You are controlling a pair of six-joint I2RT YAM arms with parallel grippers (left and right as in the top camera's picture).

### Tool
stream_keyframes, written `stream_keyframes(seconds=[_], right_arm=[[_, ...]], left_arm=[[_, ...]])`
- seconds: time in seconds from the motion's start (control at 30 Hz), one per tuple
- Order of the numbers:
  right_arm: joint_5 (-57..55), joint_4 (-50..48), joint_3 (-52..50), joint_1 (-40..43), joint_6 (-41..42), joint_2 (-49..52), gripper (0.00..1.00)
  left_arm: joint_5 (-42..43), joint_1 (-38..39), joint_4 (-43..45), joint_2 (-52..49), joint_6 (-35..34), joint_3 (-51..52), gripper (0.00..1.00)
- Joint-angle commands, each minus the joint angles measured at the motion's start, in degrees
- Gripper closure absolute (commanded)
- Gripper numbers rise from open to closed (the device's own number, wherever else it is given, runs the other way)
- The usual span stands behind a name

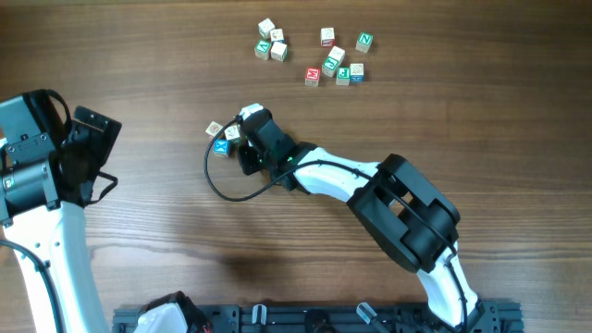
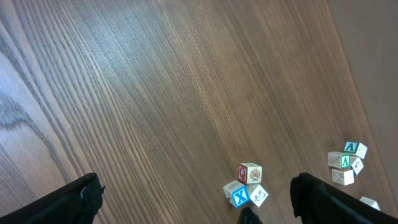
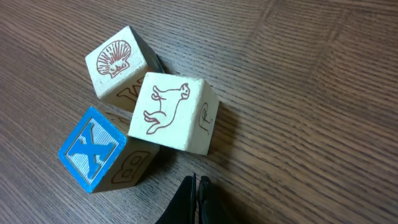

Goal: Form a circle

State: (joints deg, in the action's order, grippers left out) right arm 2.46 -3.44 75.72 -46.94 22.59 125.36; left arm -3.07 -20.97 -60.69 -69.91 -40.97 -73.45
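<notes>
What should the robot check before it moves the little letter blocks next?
1. Right end effector shut and holding nothing: ok.
2. Left end effector open, away from the blocks: ok.
3. Blue X block, shell block and animal block make a ring: not ok, they sit bunched together.
4. Animal block lies flat: cannot tell.
5. Spare blocks near enough to join: not ok, they lie well apart from the three.
</notes>
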Motion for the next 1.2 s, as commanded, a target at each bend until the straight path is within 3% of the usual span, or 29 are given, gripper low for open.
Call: stream_keyframes(seconds=[0.0, 0.53, 0.7, 0.83, 1.03, 1.17], right_arm=[[-1.6, -0.3, 0.2, 0.3, -1.7, -1.9, 0.96], [-12.7, -2.2, 0.4, 0.5, -3.1, -4.7, 0.95], [-11.2, -4.0, 0.4, 0.5, -3.2, -4.8, 0.95], [-9.2, -5.9, 0.4, 0.6, -7.8, -4.9, 0.96], [-24.8, 5.5, 0.4, 2.1, -7.7, -14.8, 0.94], [-28.1, 16.4, 0.4, 6.0, -7.4, -25.1, 0.77]], left_arm=[[0.3, 0.2, 0.0, -0.2, 0.7, 0.3, 0.00], [0.3, 0.2, 0.0, -0.2, 0.7, 0.3, 0.00], [0.3, 0.2, 0.0, -0.2, 0.7, 0.3, 0.00], [0.3, 0.2, 0.0, -0.2, 0.7, 0.3, 0.00], [0.3, 0.2, 0.0, -0.2, 0.7, 0.3, 0.00], [0.3, 0.2, 0.0, -0.2, 0.7, 0.3, 0.00]])
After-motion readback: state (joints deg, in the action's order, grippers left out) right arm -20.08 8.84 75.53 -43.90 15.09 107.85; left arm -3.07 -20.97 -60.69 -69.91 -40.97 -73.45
